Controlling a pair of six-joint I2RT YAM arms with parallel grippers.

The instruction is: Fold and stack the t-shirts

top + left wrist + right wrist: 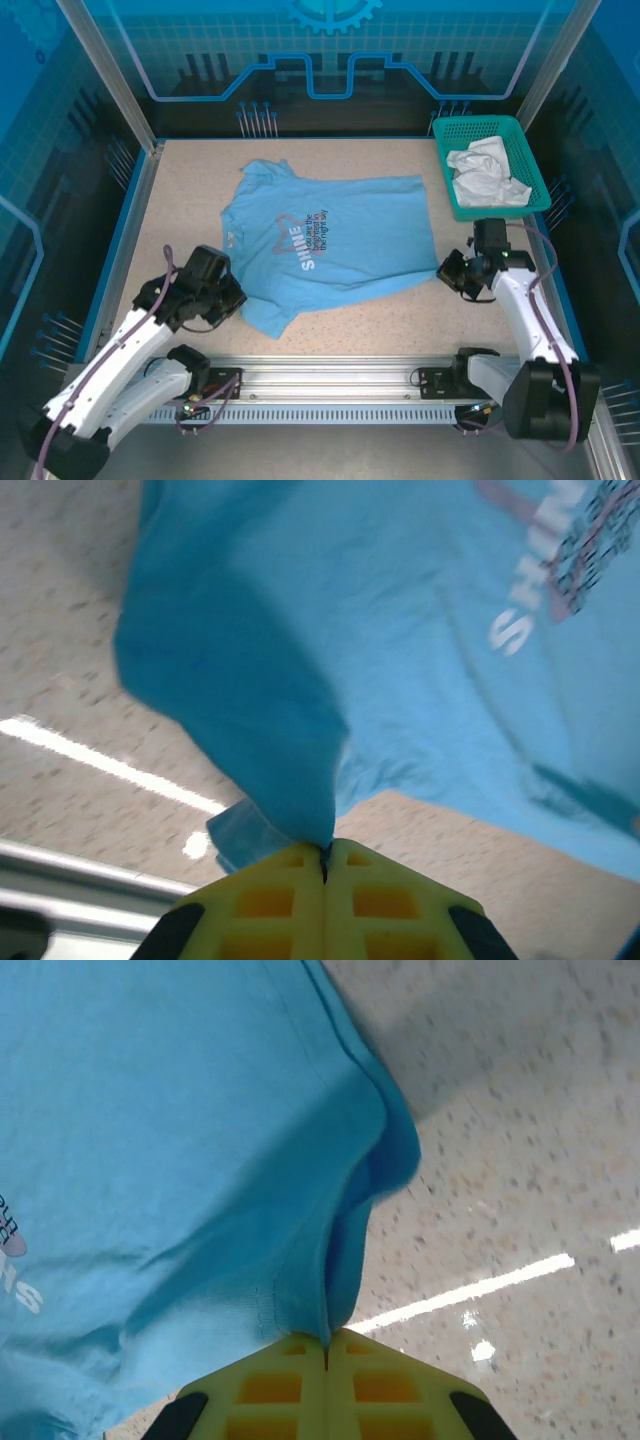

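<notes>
A light blue t-shirt [330,245] lies spread across the middle of the table, printed side up, its neck toward the left. My left gripper [240,300] is shut on the shirt's near left part; the left wrist view has the blue cloth [300,660] rising out of the closed yellow fingers [270,900]. My right gripper [447,270] is shut on the shirt's near right corner, and the hem [330,1260] is pinched between its fingers [380,1385]. A white t-shirt [485,172] lies crumpled in the basket.
The teal mesh basket [524,141] stands at the back right corner, just behind my right arm. A blue rim [130,230] borders the speckled tabletop, and a metal rail [330,375] runs along the near edge between the two arm bases.
</notes>
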